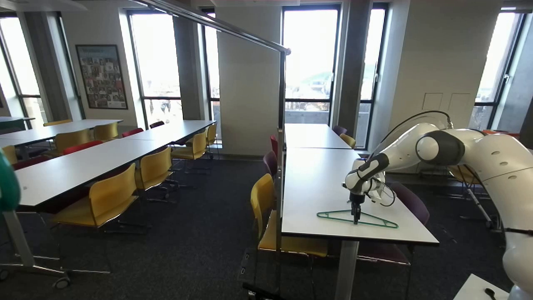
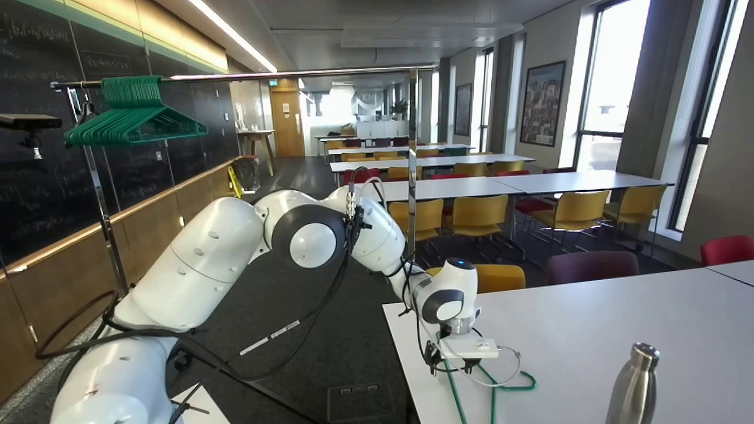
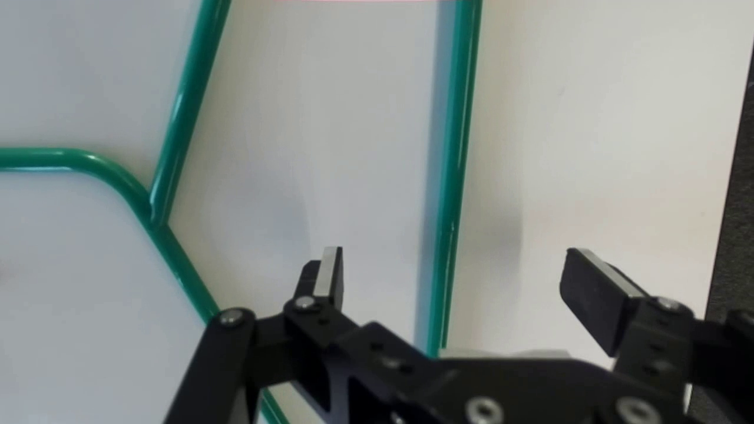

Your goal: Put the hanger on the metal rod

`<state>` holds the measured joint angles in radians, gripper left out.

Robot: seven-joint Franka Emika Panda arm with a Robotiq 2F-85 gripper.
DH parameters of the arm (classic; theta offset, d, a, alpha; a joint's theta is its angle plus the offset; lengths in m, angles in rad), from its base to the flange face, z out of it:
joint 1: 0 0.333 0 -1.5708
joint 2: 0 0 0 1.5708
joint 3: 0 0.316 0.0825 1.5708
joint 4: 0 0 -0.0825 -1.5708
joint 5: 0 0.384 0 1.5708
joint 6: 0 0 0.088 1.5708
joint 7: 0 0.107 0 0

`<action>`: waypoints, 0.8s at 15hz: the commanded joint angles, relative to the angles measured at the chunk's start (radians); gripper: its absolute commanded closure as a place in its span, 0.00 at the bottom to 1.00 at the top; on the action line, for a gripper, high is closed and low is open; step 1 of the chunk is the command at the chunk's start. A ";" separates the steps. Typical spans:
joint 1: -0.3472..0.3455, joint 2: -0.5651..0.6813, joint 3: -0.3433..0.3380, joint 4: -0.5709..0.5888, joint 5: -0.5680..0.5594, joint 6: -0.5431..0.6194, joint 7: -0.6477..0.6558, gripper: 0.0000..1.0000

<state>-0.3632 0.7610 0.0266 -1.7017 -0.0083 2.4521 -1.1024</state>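
Tall windows (image 1: 311, 54) light the dark carpet (image 1: 200, 241) and rows of yellow chairs (image 1: 113, 195), and I reach over the end of a long white table (image 1: 316, 183). The green clothes hanger (image 3: 456, 171) lies flat on it, close to the end edge and between the two corners there, its long straight bar running roughly along that edge and its hook turned inward, away from it.

My gripper (image 3: 455, 256) points down over that bar with its two fingers (image 3: 326, 274) spread wide. The bar passes about midway between them, apart from both, and white tabletop shows on each side of it. One finger is on the side of the table's end edge; the other stands inside the hanger's triangle. The joint where the hook's stem meets the sloping arms lies past that inner finger, outside my spread. Whether my fingertips touch the tabletop, I cannot tell.

The metal rod (image 2: 306, 73) runs well above and well apart from the hanger, seen in both exterior views. One end of it meets an upright post (image 1: 282, 116), which comes down near a corner of my table. Toward its other end hangs a tight bunch of green hangers (image 2: 131, 100).
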 commanded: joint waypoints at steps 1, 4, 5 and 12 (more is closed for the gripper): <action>0.018 0.014 -0.018 0.017 -0.023 0.012 0.002 0.16; 0.023 0.021 -0.023 0.017 -0.034 0.012 0.001 0.40; 0.023 0.021 -0.023 0.018 -0.038 0.013 0.001 0.48; 0.022 0.021 -0.027 0.030 -0.043 0.008 0.005 0.99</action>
<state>-0.3528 0.7754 0.0149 -1.6833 -0.0341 2.4542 -1.1024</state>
